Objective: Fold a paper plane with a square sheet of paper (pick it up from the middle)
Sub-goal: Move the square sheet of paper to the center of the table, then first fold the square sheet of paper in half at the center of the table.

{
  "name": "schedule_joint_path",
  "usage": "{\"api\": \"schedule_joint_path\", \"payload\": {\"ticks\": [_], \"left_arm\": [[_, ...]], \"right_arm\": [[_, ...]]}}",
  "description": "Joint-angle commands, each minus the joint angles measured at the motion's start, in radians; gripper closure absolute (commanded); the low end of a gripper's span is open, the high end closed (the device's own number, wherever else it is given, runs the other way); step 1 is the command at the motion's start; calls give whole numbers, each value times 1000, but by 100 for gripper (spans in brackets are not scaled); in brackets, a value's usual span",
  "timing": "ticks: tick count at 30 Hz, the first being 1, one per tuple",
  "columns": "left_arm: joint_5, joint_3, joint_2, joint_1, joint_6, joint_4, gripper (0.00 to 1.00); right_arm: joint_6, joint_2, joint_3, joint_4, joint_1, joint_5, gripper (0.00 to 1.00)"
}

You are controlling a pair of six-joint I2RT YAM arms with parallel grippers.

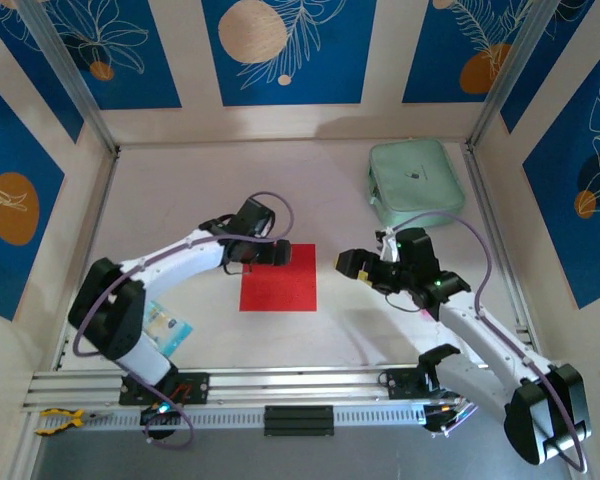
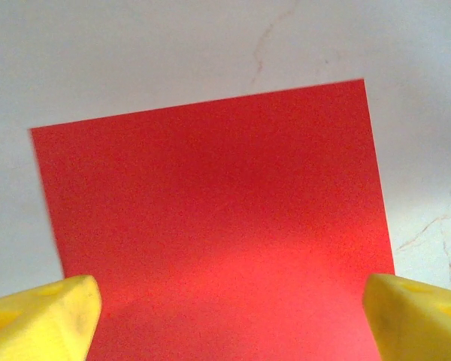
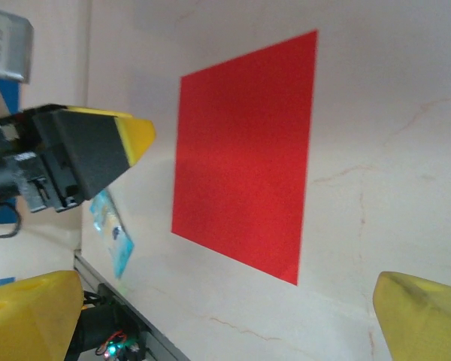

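The square sheet of paper (image 1: 280, 282) is bright red and lies flat, without a crease, on the pale table near the middle. My left gripper (image 1: 266, 258) hovers over the sheet's far left edge, pointing toward its centre. In the left wrist view the sheet (image 2: 218, 218) spreads out between the two yellow fingertips (image 2: 41, 320), and the gripper (image 2: 229, 323) is open with nothing held. My right gripper (image 1: 352, 264) hangs open just right of the sheet. From the right wrist, the sheet (image 3: 244, 150) lies ahead of the open gripper (image 3: 225, 323), and the left gripper's finger (image 3: 98, 147) shows at the left.
A mint-green rounded pouch (image 1: 415, 180) sits at the back right. A small blue-and-white packet (image 1: 167, 325) lies by the left arm's base, and it appears again in the right wrist view (image 3: 113, 233). Aluminium rails (image 1: 280, 385) run along the near edge. Walls enclose the table.
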Motion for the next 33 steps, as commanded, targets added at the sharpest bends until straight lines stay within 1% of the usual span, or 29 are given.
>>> {"api": "schedule_joint_path", "payload": {"ticks": [1,3,5,13,16,22,28,33], "left_arm": [[43,68,61,-8,-4,-135,0],[27,90,80,-18,-32,-156,0],[33,107,104,-27,-44,-161,0],[17,227,249,-60,-62,-274,0],[7,251,286,-67,-77,-287,1],[2,259,319,-72,-113,-288,1],[19,265,342,-74,-112,-279,1],[10,274,356,-76,-109,-284,1]], "right_arm": [[-23,43,76,-126,32,90,1],[-9,69,102,-184,38,134,1],[-7,88,114,-200,42,139,1],[18,120,113,-198,49,149,1],[23,133,111,-198,50,149,1],[25,150,113,-201,51,150,1],[24,161,113,-202,50,149,1],[23,163,115,-204,50,152,1]]}}
